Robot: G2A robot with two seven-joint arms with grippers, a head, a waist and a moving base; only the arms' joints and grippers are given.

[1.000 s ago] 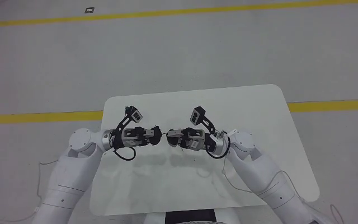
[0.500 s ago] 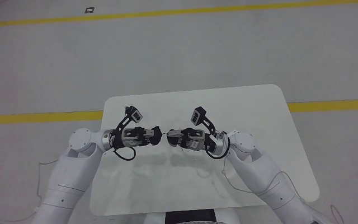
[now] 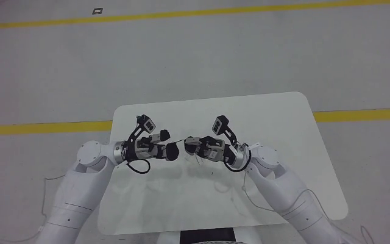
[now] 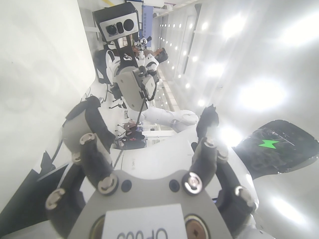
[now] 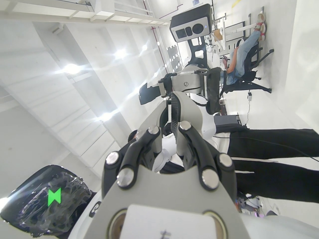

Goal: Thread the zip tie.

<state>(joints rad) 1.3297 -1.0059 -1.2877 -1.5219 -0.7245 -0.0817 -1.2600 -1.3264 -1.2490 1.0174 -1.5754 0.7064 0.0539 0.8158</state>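
Black zip tie (image 5: 174,111), pinched in the clenched right claw (image 5: 172,98) above the tabletop's (image 3: 274,116) middle, passes loosely between the released left claw's (image 4: 147,109) fingers, so its springy free end could probably flick aside and miss the slot.

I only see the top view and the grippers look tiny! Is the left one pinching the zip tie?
Observer: No. Its wrist view shows the left gripper open, fingers wide apart.
Operator: So who holds it?
Observer: The right gripper: the left wrist view shows the zip tie sticking out from where it is shut.
Operator: Where does it point?
Observer: Into the gap between the left fingers, close to one; touching or not, I cannot tell.
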